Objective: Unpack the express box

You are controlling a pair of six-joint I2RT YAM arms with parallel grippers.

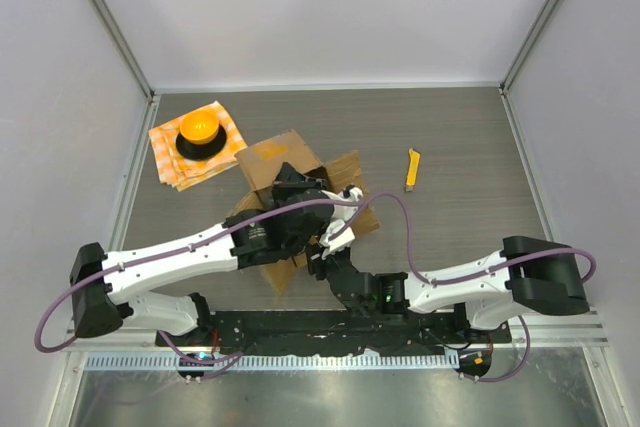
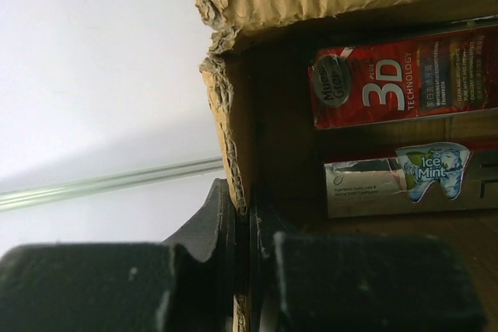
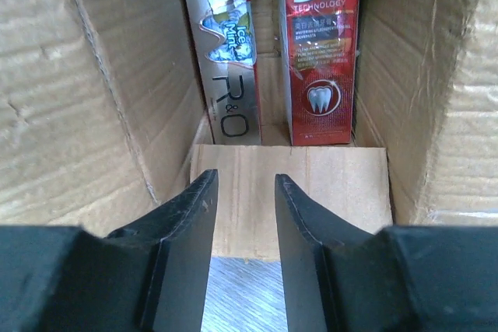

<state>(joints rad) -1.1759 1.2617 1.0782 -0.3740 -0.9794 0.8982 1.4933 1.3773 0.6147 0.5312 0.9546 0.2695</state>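
The express box [image 1: 278, 154], brown cardboard, lies open mid-table with its flaps spread. My left gripper [image 1: 298, 193] is shut on the torn edge of one box wall [image 2: 232, 134], one finger outside and one inside; in the left wrist view the gripper [image 2: 247, 219] pinches that cardboard. Inside lie a red 3D toothpaste carton [image 2: 405, 75] and a silver Ice Mint carton [image 2: 405, 180]. My right gripper [image 1: 335, 239] is at the box mouth. In its wrist view the gripper [image 3: 245, 180] stands open and empty above the lower flap [image 3: 327, 184], facing the silver carton [image 3: 226, 52] and red carton [image 3: 320, 44].
An orange checkered cloth [image 1: 170, 162] with a round orange object [image 1: 199, 131] on it lies at the back left. A yellow utility knife [image 1: 412, 169] rests right of the box. Enclosure walls ring the table, and a metal rail [image 1: 330, 359] runs along the near edge.
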